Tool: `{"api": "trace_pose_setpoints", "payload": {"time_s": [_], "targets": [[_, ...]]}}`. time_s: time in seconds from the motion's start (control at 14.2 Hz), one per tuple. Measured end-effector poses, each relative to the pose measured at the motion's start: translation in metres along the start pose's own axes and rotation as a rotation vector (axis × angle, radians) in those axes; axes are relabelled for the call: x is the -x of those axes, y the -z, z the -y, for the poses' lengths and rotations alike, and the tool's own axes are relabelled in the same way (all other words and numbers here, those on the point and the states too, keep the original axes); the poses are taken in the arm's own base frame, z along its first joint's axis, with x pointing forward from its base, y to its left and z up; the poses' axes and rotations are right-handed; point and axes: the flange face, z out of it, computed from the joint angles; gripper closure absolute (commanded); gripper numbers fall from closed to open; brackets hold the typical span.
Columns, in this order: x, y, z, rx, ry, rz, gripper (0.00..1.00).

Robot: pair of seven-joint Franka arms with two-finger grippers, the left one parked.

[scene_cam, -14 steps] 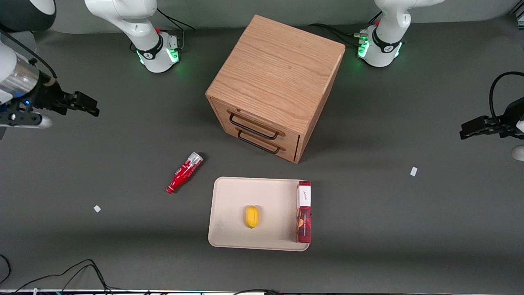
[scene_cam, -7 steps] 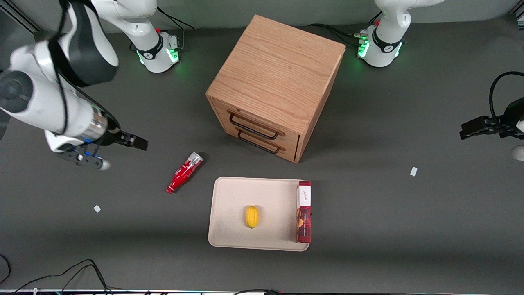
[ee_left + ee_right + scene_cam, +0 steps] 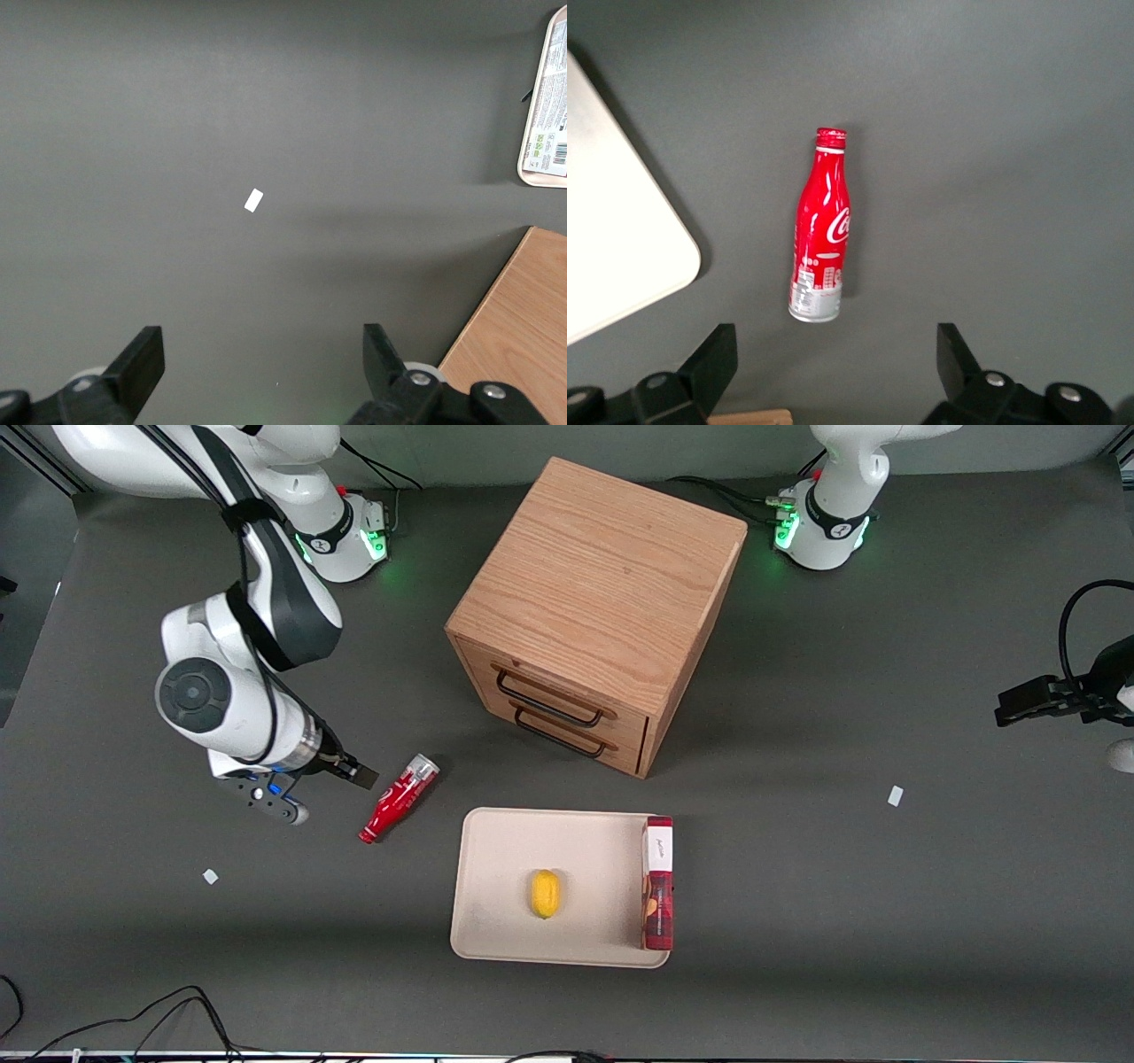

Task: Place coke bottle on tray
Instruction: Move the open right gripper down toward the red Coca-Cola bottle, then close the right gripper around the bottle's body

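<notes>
The coke bottle [image 3: 399, 797] is red with white script and a silver base. It lies on its side on the dark table, beside the tray and toward the working arm's end, with its cap nearer the front camera. The cream tray [image 3: 500, 850] lies flat in front of the drawers. My right gripper [image 3: 353, 774] hovers above the table beside the bottle's base and does not touch it. In the right wrist view the gripper [image 3: 834, 363] is open and empty, with the bottle [image 3: 822, 239] lying between and ahead of its fingers, and a corner of the tray [image 3: 620, 257] shows.
A wooden drawer cabinet [image 3: 602, 602] stands farther from the front camera than the tray. A yellow fruit [image 3: 545, 893] lies in the tray, and a tall red box [image 3: 657, 890] lies along the tray's edge toward the parked arm. Small white scraps [image 3: 210, 876] [image 3: 896, 795] lie on the table.
My right arm has swung in from the working arm's end of the table, and the gripper is still well above the bottle. The bottle and tray have not moved.
</notes>
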Motion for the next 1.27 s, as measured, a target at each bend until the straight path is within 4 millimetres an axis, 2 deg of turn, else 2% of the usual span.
{"api": "trace_pose_setpoints", "payload": {"time_s": [0.63, 0.98, 1.2, 1.27], "targets": [[-0.002, -0.118, 0.011, -0.078, -0.092, 0.007, 0.00], [-0.005, -0.161, 0.015, -0.093, -0.113, 0.006, 0.00], [-0.008, -0.179, 0.013, -0.086, -0.105, 0.005, 0.00], [-0.008, -0.183, 0.013, -0.086, -0.101, 0.003, 0.06]]}}
